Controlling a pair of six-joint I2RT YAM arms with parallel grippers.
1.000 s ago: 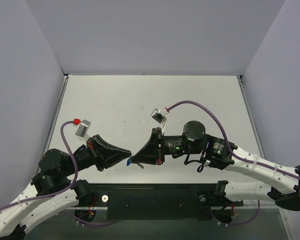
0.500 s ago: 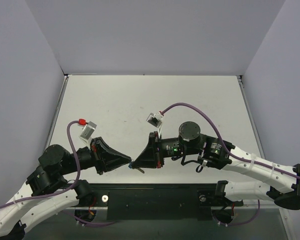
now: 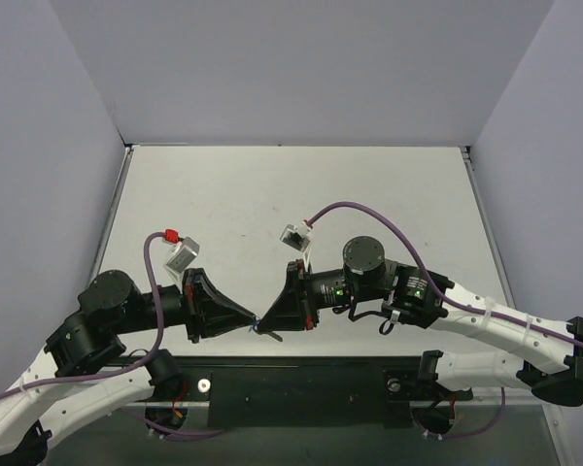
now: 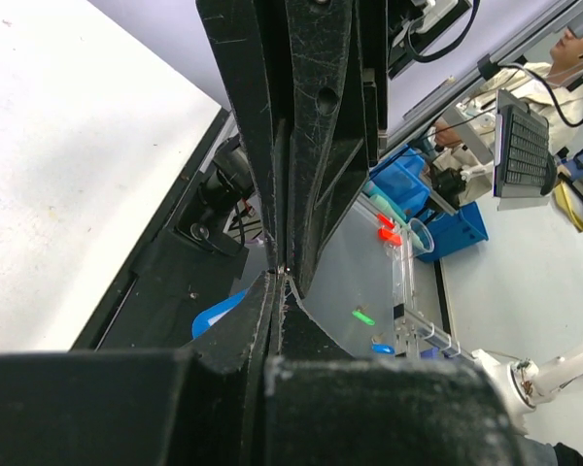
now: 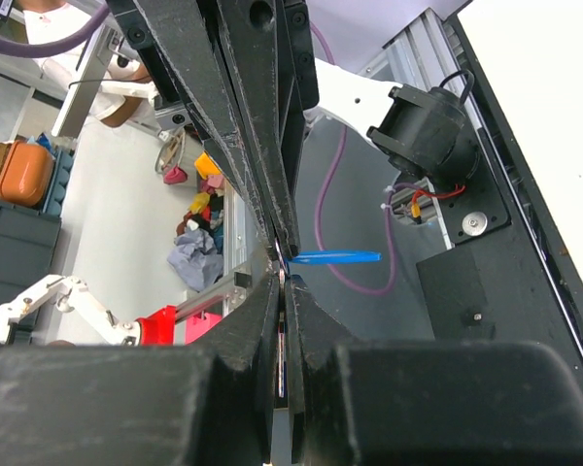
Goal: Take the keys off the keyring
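My two grippers meet tip to tip above the table's near edge. The left gripper (image 3: 252, 320) is shut on the keyring. Its blue tag (image 4: 218, 313) sticks out beside the left fingertips, and shows edge-on in the right wrist view (image 5: 335, 257). The right gripper (image 3: 265, 324) is shut on the key, a thin metal sliver (image 5: 282, 354) between its jaws. In the top view, the key is a small grey bar sticking out below the right fingertips, with a bit of blue tag at the tips. In the left wrist view, the left gripper (image 4: 280, 278) touches the right fingertips (image 4: 293, 254). In the right wrist view, the right gripper (image 5: 282, 274) touches the left fingertips (image 5: 284, 238).
The white table (image 3: 291, 194) stretches behind the grippers, with grey walls on three sides. The black base rail (image 3: 301, 383) lies just below the meeting point. A green tag (image 4: 362, 316) and another blue tag (image 4: 382, 347) lie on a surface beyond the table.
Both grippers have stayed shut and joined at the tips. The meeting point has drifted slightly toward the near edge. The right arm has moved left and the left wrist has turned.
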